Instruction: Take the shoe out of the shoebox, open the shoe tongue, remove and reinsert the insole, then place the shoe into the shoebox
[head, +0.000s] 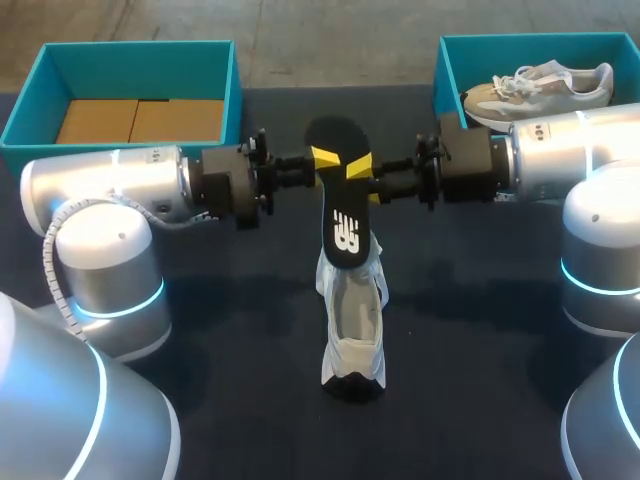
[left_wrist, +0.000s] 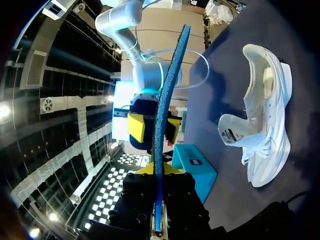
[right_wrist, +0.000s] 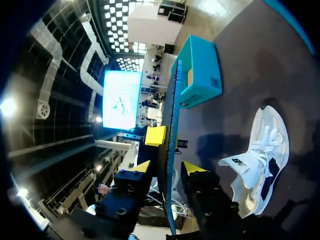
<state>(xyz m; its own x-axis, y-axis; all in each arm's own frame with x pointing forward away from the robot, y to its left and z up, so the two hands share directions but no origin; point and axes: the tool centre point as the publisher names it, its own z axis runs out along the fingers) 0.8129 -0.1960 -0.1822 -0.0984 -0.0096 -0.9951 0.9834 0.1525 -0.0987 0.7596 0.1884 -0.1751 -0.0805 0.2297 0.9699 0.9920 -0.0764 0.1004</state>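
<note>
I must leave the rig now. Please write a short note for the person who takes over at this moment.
Left gripper: shut on the insole, holding it above the shoe.
Right gripper: at the insole from the other side; grip unclear.
Shoe: on the table between the boxes, tongue open.
Done: shoe out, tongue opened, insole removed.
Left: reinsert the insole, place the shoe into the shoebox.

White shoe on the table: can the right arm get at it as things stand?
Probably not yet. The right gripper looks shut on the black insole, shared with the left gripper, above the white shoe. Otherwise nothing blocks it.
</note>
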